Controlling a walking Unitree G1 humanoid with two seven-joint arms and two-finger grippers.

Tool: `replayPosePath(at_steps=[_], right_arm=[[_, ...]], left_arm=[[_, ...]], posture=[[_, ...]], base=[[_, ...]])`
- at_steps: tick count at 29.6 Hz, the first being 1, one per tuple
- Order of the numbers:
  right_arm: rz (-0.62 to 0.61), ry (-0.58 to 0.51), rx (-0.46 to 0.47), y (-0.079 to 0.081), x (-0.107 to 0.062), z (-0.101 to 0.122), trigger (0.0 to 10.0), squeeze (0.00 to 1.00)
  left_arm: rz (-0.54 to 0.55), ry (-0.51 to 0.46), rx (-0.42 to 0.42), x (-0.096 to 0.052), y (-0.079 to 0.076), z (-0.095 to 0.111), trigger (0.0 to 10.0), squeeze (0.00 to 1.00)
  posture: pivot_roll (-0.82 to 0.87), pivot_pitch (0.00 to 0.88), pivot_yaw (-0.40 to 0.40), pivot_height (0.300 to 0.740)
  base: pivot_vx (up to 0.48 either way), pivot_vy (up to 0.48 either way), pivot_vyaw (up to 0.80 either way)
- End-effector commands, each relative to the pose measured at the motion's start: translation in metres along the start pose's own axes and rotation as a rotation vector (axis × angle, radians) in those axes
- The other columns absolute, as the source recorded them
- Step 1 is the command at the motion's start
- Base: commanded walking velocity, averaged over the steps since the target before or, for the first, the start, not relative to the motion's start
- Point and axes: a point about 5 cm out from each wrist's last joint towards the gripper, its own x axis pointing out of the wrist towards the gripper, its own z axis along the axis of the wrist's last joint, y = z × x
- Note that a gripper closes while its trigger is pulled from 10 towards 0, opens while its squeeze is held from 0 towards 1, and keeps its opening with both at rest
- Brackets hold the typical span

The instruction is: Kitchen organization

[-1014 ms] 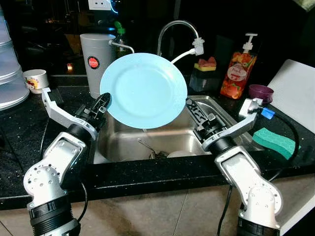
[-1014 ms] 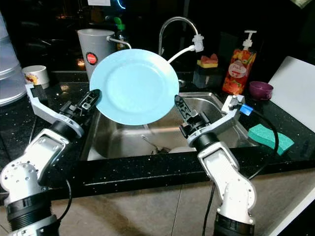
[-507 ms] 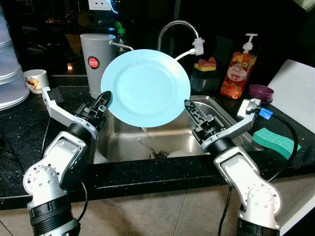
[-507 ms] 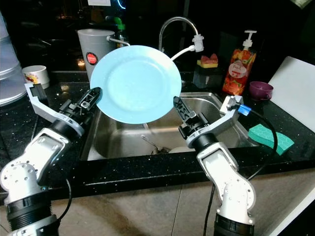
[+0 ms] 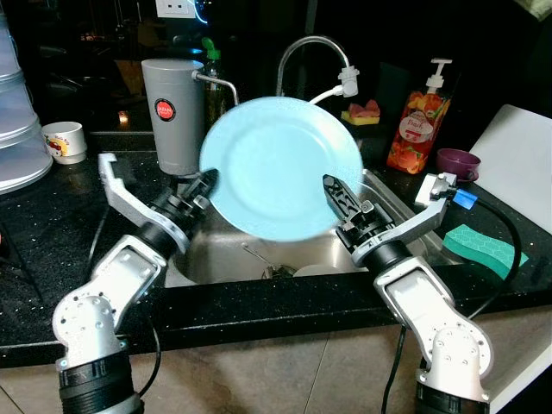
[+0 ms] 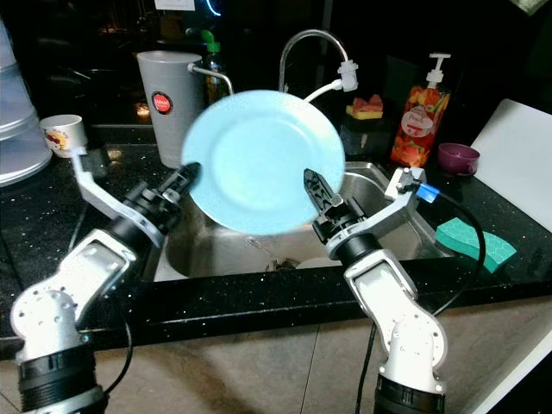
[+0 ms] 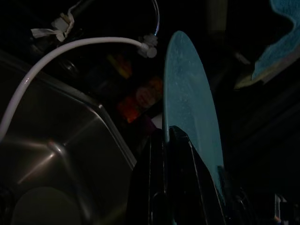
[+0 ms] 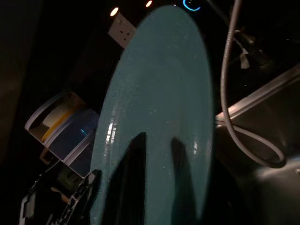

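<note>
Black stone desk (image 5: 52, 216) framed a steel sink (image 5: 285, 246) at frame centre. Above it stood a pale blue plate (image 5: 280, 168) upright, probably draining; the left pincer (image 5: 205, 184) clamped its rim, while the right pincer (image 5: 338, 191) waited with the opposite rim between its fingers.

Dim kitchen: black speckled tabletop (image 5: 34, 250) around a steel sink (image 5: 226, 257), chrome faucet (image 5: 304, 47) behind, beige tiled floor (image 5: 276, 379) below, dark wall.

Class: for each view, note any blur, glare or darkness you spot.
Left and right eye views: plate edge smeared by motion blur, background dark. Left wrist view: very dim, sink catching faint glare. Right wrist view: dark, finger shadows and small highlights on the plate.
</note>
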Motion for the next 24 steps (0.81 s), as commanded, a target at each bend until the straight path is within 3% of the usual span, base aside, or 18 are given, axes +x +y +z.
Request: replayPosePath(at_steps=[1, 2, 3, 14, 15, 18, 19, 20, 24], right_arm=[[0.006, 0.007, 0.016, 0.0, 0.0, -0.001, 4.1, 0.0], [0.005, 0.01, 0.016, 0.0, 0.0, -0.001, 1.4, 0.0], [0.005, 0.014, 0.013, 0.0, 0.0, -0.002, 0.0, 0.0], [0.018, 0.006, 0.014, 0.001, -0.001, -0.002, 0.0, 0.0], [0.021, 0.005, 0.018, 0.001, 0.0, -0.001, 0.0, 0.0], [0.021, 0.006, 0.02, 0.001, 0.0, -0.001, 0.0, 0.0], [0.015, 0.007, 0.018, 0.001, 0.0, -0.001, 10.0, 0.0], [-0.002, 0.002, 0.013, -0.001, 0.001, -0.001, 10.0, 0.0], [-0.161, -0.084, 0.002, -0.019, 0.006, 0.008, 10.0, 0.0]], left_arm=[[0.0, 0.056, 0.046, -0.001, -0.001, -0.009, 10.0, 0.0], [-0.002, 0.068, 0.056, -0.001, 0.0, -0.012, 10.0, 0.0], [-0.003, 0.073, 0.062, -0.001, 0.0, -0.013, 10.0, 0.0], [0.014, 0.067, 0.149, -0.001, 0.0, -0.012, 10.0, 0.0], [0.02, 0.066, 0.171, 0.0, -0.001, -0.012, 10.0, 1.0], [0.025, 0.068, 0.184, 0.0, -0.001, -0.012, 10.0, 1.0], [0.049, 0.065, 0.193, 0.001, 0.002, -0.012, 10.0, 1.0], [0.091, 0.054, 0.196, 0.0, 0.006, -0.01, 10.0, 0.0], [0.267, 0.015, 0.214, -0.003, 0.028, -0.004, 10.0, 0.0]], posture=[[0.03, 0.057, -0.06, 0.74], [0.03, 0.057, -0.06, 0.74], [0.03, 0.057, -0.06, 0.74], [0.02, 0.057, -0.061, 0.74], [0.02, 0.057, -0.061, 0.74], [0.02, 0.057, -0.061, 0.74], [0.02, 0.057, -0.061, 0.74], [0.02, 0.057, -0.061, 0.74], [0.02, 0.057, -0.061, 0.74]], base=[[0.0, 0.0, 0.0], [0.0, 0.0, 0.0], [0.0, 0.0, 0.0], [0.0, 0.0, 0.0], [0.0, 0.0, 0.0], [0.0, 0.0, 0.0], [0.0, 0.0, 0.0], [0.0, 0.0, 0.0], [0.0, 0.0, 0.0]])
